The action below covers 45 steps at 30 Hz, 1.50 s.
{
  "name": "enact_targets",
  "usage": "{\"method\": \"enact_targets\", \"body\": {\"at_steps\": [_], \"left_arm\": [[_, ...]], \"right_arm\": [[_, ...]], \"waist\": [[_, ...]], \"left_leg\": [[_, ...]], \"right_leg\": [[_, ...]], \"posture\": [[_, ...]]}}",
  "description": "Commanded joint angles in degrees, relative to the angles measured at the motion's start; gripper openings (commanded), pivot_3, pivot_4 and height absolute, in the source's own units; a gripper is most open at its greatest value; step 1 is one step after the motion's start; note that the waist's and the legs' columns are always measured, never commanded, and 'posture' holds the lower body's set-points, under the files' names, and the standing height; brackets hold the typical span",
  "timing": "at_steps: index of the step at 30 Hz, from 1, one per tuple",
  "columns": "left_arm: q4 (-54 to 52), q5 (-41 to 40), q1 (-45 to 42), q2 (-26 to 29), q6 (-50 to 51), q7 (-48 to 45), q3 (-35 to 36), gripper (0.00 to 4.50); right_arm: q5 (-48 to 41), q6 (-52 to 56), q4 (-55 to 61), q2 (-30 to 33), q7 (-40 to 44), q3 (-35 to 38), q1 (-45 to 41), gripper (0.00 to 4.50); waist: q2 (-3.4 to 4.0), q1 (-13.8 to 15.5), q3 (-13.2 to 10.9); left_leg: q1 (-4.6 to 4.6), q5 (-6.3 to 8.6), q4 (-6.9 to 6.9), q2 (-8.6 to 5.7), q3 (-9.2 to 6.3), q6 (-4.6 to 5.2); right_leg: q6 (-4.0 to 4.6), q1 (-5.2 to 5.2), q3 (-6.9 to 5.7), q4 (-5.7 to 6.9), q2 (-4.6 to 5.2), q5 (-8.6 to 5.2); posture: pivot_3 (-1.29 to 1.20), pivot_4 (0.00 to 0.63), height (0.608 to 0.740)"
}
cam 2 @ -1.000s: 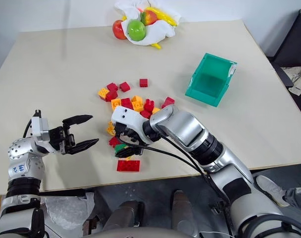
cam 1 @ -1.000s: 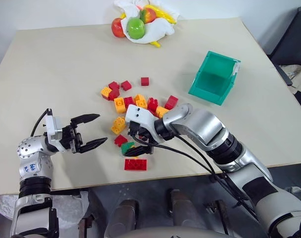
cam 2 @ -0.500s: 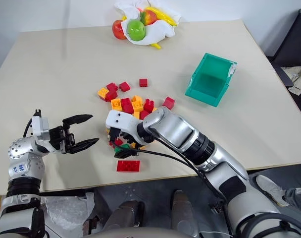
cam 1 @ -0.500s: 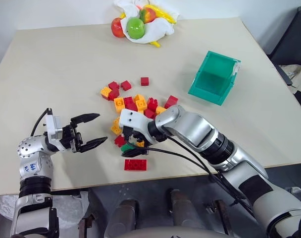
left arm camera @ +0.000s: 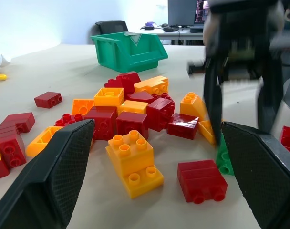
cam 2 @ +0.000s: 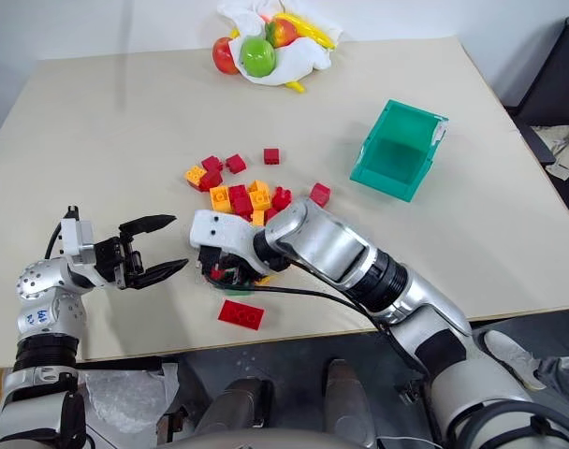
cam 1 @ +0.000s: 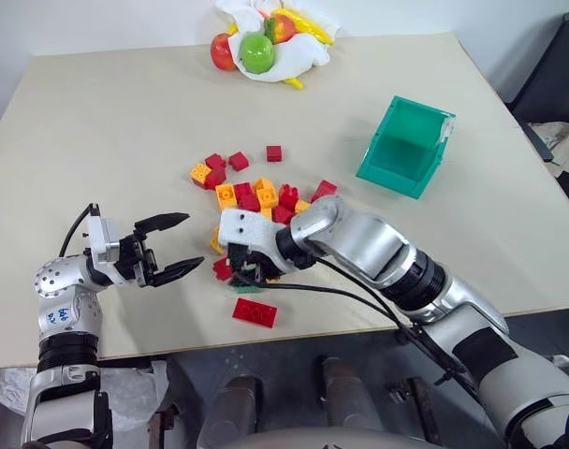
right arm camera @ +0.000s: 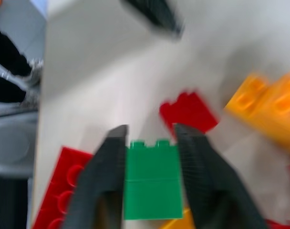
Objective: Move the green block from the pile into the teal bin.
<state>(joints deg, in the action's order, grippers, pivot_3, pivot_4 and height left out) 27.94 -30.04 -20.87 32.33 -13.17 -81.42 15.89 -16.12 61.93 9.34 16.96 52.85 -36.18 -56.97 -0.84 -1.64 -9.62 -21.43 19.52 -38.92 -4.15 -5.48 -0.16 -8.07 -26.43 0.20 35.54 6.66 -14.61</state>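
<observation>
Grasp step: right end effector [right arm camera: 150, 138] pinching small green studded plastic brick [right arm camera: 151, 183] at near edge of red/orange brick pile [cam 1: 256, 192], left end effector [cam 1: 180, 245] spread, idle; next, lift + carry to teal plastic bin [cam 1: 406, 150].

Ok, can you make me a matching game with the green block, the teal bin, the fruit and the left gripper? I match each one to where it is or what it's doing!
Things:
1. green block
2. teal bin
3. fruit
4. left gripper

Places or states:
A. on a white cloth at the table's far edge
B. open, with nothing between its fingers
C. squeezed between the right gripper's two black fingers
D. standing on the table apart from the pile, to its right

Right pairs: 1-C, 2-D, 3-A, 4-B
</observation>
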Motion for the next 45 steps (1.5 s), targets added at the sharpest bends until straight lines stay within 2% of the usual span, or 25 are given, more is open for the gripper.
{"method": "enact_targets", "body": {"at_steps": [1, 6, 10, 11, 14, 20, 24, 28, 32, 35, 40, 41, 45], "left_arm": [[-1.8, -0.5, -0.5, -0.4, 0.5, 0.2, -0.5, 4.5], [-2.7, -0.5, -1.4, -0.7, 1.6, -0.3, -2.1, 4.5], [-1.5, -0.3, -2.7, -0.8, 1.3, -0.6, -2.7, 4.5], [-1.1, -0.3, -3.0, -0.8, 1.2, -0.6, -2.8, 4.5], [-0.4, -0.2, -3.4, -0.7, 1.0, -0.8, -2.8, 4.5], [-0.2, -0.1, -3.2, -0.5, 0.7, -0.8, -2.7, 4.5], [-0.7, -0.2, -2.6, -0.4, 0.5, -0.4, -2.4, 4.5], [-1.1, -0.3, -2.2, -0.5, 0.3, 0.0, -2.3, 4.5], [-1.8, -0.3, -1.4, -0.8, 0.0, 0.6, -2.2, 4.5], [-1.9, -0.3, -1.1, -0.7, -0.1, 0.8, -2.3, 4.5], [-1.9, -0.4, -1.1, -0.6, -0.1, 1.0, -2.4, 4.5], [-2.0, -0.4, -1.1, -0.6, -0.1, 1.0, -2.4, 4.5], [-2.7, -0.4, -1.4, -0.8, 0.6, 1.0, -3.0, 4.5]], "right_arm": [[-2.8, 2.3, 6.6, 1.8, -0.3, 4.7, 1.3, 0.14], [-4.2, 2.1, 10.5, 4.4, -1.8, 9.2, 3.6, 0.04], [-1.5, -6.1, 10.2, 5.4, -3.1, 9.5, 5.0, 0.04], [1.1, -13.5, 9.1, 6.0, -1.6, 7.5, 4.7, 0.04], [2.5, -13.5, 7.4, 4.8, -2.7, 5.5, 4.6, 0.59], [5.3, -14.7, 6.5, 4.3, 0.2, -1.1, 3.8, 2.54], [8.4, -11.2, 2.1, 2.5, 0.3, -6.3, 0.9, 3.83], [10.5, -10.8, -2.6, 0.3, -0.5, -8.1, -0.2, 3.83], [11.6, -10.1, -5.8, -0.3, 2.1, -10.5, -1.3, 3.83], [11.8, -9.6, -5.5, 0.1, 3.2, -10.7, -1.9, 3.24], [11.3, -8.3, -3.2, 0.3, 3.4, -7.6, -2.2, 1.62], [10.8, -8.1, -2.6, 0.3, 3.2, -6.3, -2.2, 1.5], [8.5, -7.9, 0.9, 0.7, 2.5, 0.3, -1.2, 1.51]], "waist": [[0.0, 0.0, 0.0], [0.0, 0.1, 0.0], [0.0, 0.0, 0.0], [0.01, 0.0, 0.0], [0.01, -0.1, 0.0], [0.01, 0.0, 0.0], [0.02, -0.1, 0.0], [0.02, 0.0, 0.0], [0.03, -0.1, 0.0], [0.04, -0.1, 0.0], [0.04, -0.1, 0.0], [0.04, -0.1, 0.0], [0.05, 0.0, 0.0]], "left_leg": [[0.0, 0.0, 0.0, 0.0, 0.0, 0.0], [0.0, 0.01, 0.01, 0.0, 0.0, 0.01], [0.0, 0.01, 0.03, 0.01, 0.03, 0.02], [0.0, 0.01, 0.04, 0.02, 0.03, 0.01], [0.0, 0.01, 0.05, 0.02, 0.06, 0.01], [0.0, 0.01, 0.04, 0.01, 0.05, 0.01], [0.0, 0.0, 0.02, 0.02, 0.05, 0.01], [0.0, 0.0, 0.02, 0.02, 0.03, 0.0], [-0.01, 0.01, 0.02, 0.0, 0.04, 0.01], [0.0, 0.01, 0.03, 0.02, 0.03, 0.01], [-0.01, 0.01, 0.03, 0.01, 0.03, 0.01], [-0.01, 0.01, 0.03, 0.02, 0.03, 0.01], [-0.01, 0.01, 0.03, 0.01, 0.03, 0.0]], "right_leg": [[0.0, 0.01, 0.0, 0.0, 0.0, 0.0], [0.0, 0.01, 0.0, -0.01, 0.0, 0.0], [0.0, 0.0, 0.02, -0.02, 0.0, 0.0], [0.0, -0.01, 0.02, -0.02, -0.02, 0.0], [0.0, -0.02, 0.02, -0.02, -0.02, 0.0], [0.0, -0.02, 0.01, -0.02, -0.01, 0.0], [0.0, -0.02, 0.02, -0.02, -0.01, 0.0], [0.01, -0.02, 0.0, 0.0, -0.02, 0.0], [0.01, -0.02, 0.01, -0.01, -0.01, 0.0], [0.01, -0.03, 0.0, -0.02, -0.02, 0.0], [0.01, -0.02, -0.01, -0.02, -0.02, 0.0], [0.01, -0.03, -0.01, -0.02, -0.02, 0.0], [0.01, -0.02, 0.0, -0.02, -0.01, 0.0]], "posture": [[0.0, 0.15, 0.74], [0.0, 0.15, 0.74], [0.0, 0.15, 0.74], [0.0, 0.15, 0.74], [0.0, 0.15, 0.74], [0.0, 0.15, 0.74], [0.0, 0.15, 0.74], [0.0, 0.15, 0.74], [0.0, 0.15, 0.74], [0.0, 0.15, 0.74], [0.0, 0.15, 0.74], [0.0, 0.15, 0.74], [0.0, 0.15, 0.74]]}}
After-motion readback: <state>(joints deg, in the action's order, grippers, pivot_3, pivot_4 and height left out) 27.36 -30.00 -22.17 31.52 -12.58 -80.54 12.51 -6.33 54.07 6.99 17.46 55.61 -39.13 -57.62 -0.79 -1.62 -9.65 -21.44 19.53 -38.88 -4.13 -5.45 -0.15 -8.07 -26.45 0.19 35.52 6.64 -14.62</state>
